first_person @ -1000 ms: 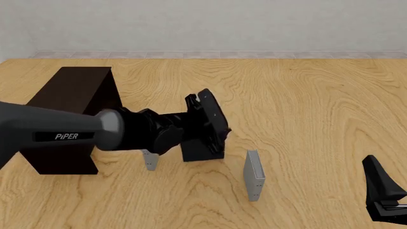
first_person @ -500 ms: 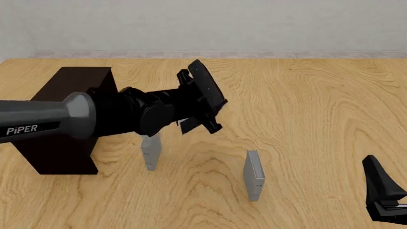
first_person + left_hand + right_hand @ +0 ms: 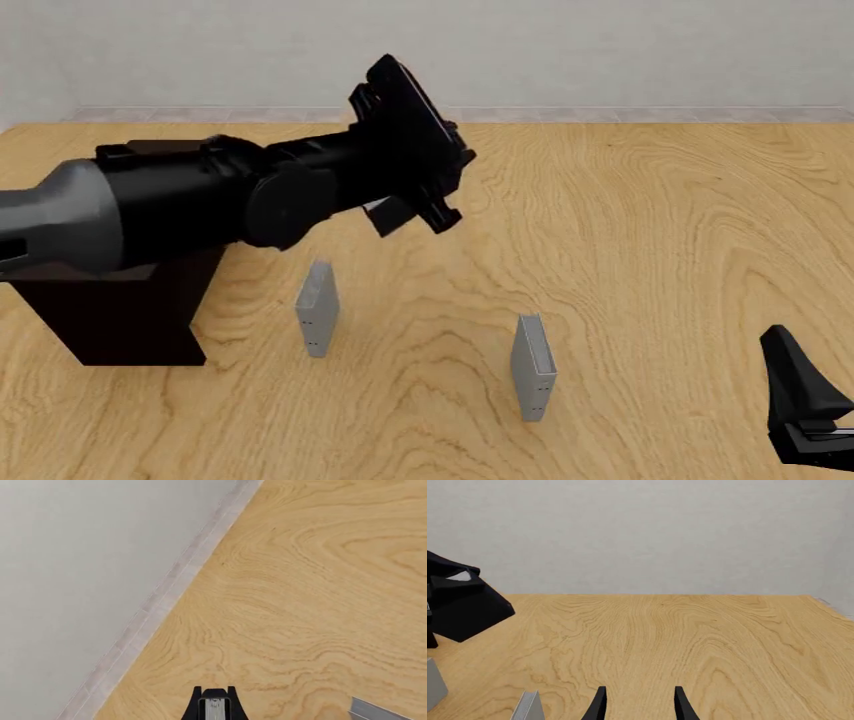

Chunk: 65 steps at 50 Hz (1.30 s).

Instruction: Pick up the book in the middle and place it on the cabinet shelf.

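Observation:
The black book (image 3: 416, 118) hangs tilted in the air, well above the table, with a sliver of white page edge showing underneath. My left gripper (image 3: 390, 172) is shut on it. In the left wrist view only the book's edge (image 3: 213, 707) shows, dark covers around pale pages. The book (image 3: 466, 607) also appears in the right wrist view. The dark brown cabinet shelf (image 3: 123, 322) stands at the left, largely hidden behind my left arm. My right gripper (image 3: 806, 412) rests low at the near right, and its fingers (image 3: 599, 706) stand apart with nothing between them.
Two thin grey books stand upright on the wooden table: one (image 3: 316, 305) near the cabinet, the other (image 3: 534, 366) nearer the front middle. A pale wall bounds the table's far edge. The right-hand grey book (image 3: 527, 708) sits to the left of the right gripper.
My left arm has lifted the black book off the table from between the grey books, carrying it upward and slightly left. The right arm has not moved.

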Each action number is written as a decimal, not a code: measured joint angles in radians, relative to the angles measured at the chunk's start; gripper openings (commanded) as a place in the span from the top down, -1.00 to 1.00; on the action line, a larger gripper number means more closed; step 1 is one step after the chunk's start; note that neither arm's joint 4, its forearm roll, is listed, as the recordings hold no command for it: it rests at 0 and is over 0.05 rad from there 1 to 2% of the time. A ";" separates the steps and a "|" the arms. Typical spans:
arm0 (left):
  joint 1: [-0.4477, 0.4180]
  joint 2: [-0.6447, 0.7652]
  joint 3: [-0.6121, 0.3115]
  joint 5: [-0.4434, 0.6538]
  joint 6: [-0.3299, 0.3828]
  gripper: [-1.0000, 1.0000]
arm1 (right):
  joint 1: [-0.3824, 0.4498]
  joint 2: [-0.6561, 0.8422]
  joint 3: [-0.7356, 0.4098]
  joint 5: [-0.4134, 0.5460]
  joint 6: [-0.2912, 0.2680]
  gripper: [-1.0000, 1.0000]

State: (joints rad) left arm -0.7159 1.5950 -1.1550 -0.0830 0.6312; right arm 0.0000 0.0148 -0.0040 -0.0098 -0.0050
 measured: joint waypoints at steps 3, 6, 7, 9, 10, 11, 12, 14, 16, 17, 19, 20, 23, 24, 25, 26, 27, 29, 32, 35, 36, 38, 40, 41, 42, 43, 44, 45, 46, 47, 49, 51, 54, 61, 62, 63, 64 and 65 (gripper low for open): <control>0.001 -0.013 -0.007 0.004 0.004 1.00 | 0.000 0.000 0.000 0.000 0.000 -1.00; 0.001 -0.026 -0.014 0.010 0.007 1.00 | 0.000 0.000 0.000 0.000 0.000 -1.00; 0.001 -0.030 -0.016 0.011 0.008 1.00 | 0.000 0.000 0.000 0.000 0.000 -1.00; 0.001 -0.038 -0.020 0.014 0.010 1.00 | 0.000 0.000 0.000 0.000 0.000 -1.00; 0.001 -0.042 -0.022 0.016 0.012 1.00 | 0.000 0.000 0.000 0.000 0.000 -1.00; 0.001 -0.047 -0.024 0.017 0.013 1.00 | 0.000 0.000 0.000 0.000 0.000 -1.00; 0.002 -0.051 -0.025 0.018 0.015 1.00 | 0.000 0.000 0.000 0.000 0.000 -1.00; 0.002 -0.059 -0.026 0.019 0.020 1.00 | 0.000 0.000 0.000 0.000 0.000 -1.00; 0.003 -0.068 -0.027 0.020 0.023 1.00 | 0.000 0.000 0.000 0.000 0.000 -1.00; 0.003 -0.072 -0.028 0.021 0.025 1.00 | 0.000 0.000 0.000 0.000 0.000 -1.00; 0.003 -0.081 -0.027 0.022 0.029 1.00 | 0.000 0.000 0.000 0.000 0.000 -1.00; 0.003 -0.085 -0.026 0.022 0.031 1.00 | 0.000 0.000 0.000 0.000 0.000 -1.00; 0.003 -0.102 -0.022 0.023 0.038 1.00 | 0.000 0.000 0.000 0.000 0.000 -1.00; 0.003 -0.107 -0.021 0.023 0.041 1.00 | 0.000 0.000 0.000 0.000 0.000 -1.00; 0.003 -0.114 -0.018 0.023 0.044 1.00 | 0.000 0.000 0.000 0.000 0.000 -1.00; 0.004 -0.121 -0.016 0.023 0.048 1.00 | 0.000 0.000 0.000 0.000 0.000 -1.00; 0.004 -0.127 -0.014 0.022 0.051 1.00 | 0.000 0.000 0.000 0.000 0.000 -1.00; 0.005 -0.142 -0.008 0.021 0.060 1.00 | 0.000 0.000 0.000 0.000 0.000 -1.00; 0.007 -0.165 0.002 0.019 0.070 1.00 | 0.000 0.000 0.000 0.000 0.000 -1.00; 0.009 -0.190 0.017 0.014 0.085 1.00 | 0.000 0.000 0.000 0.000 0.000 -1.00; 0.010 -0.198 0.022 0.013 0.088 1.00 | 0.000 0.000 0.000 0.000 0.000 -1.00; 0.013 -0.215 0.033 0.008 0.095 1.00 | 0.000 0.000 0.000 0.000 0.000 -1.00; 0.017 -0.231 0.043 0.005 0.101 1.00 | 0.000 0.000 0.000 0.000 0.000 -1.00; 0.020 -0.239 0.048 0.003 0.104 1.00 | 0.000 0.000 0.000 0.000 0.000 -1.00; 0.022 -0.248 0.054 0.001 0.108 1.00 | 0.000 0.000 0.000 0.000 0.000 -1.00; 0.024 -0.256 0.060 -0.002 0.111 1.00 | 0.000 0.000 0.000 0.000 0.000 -1.00; 0.027 -0.263 0.065 -0.004 0.114 1.00 | 0.000 0.000 0.000 0.000 0.000 -1.00; 0.030 -0.271 0.070 -0.005 0.117 1.00 | 0.000 0.000 0.000 0.000 0.000 -1.00; 0.032 -0.279 0.075 -0.007 0.119 1.00 | 0.000 0.000 0.000 0.000 0.000 -1.00; 0.035 -0.287 0.080 -0.009 0.122 1.00 | 0.000 0.000 0.000 0.000 0.000 -1.00; 0.040 -0.303 0.089 -0.011 0.128 1.00 | 0.000 0.000 0.000 0.000 0.000 -1.00; 0.045 -0.320 0.099 -0.014 0.135 1.00 | 0.000 0.000 0.000 0.000 0.000 -1.00; 0.052 -0.344 0.116 -0.021 0.148 1.00 | 0.000 0.000 0.000 0.000 0.000 -1.00; 0.064 -0.394 0.160 -0.036 0.176 1.00 | 0.000 0.000 0.000 0.000 0.000 -1.00; 0.066 -0.401 0.166 -0.038 0.180 1.00 | 0.000 0.000 0.000 0.000 0.000 -1.00; 0.068 -0.407 0.173 -0.041 0.185 1.00 | 0.000 0.000 0.000 0.000 0.000 -1.00; 0.070 -0.413 0.179 -0.043 0.188 1.00 | 0.000 0.000 0.000 0.000 0.000 -1.00; 0.072 -0.419 0.185 -0.045 0.191 1.00 | 0.000 0.000 0.000 0.000 0.000 -1.00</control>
State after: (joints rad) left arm -0.6438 1.1762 -0.9700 -0.1285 0.8224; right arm 0.0000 0.0148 -0.0040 -0.0098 -0.0049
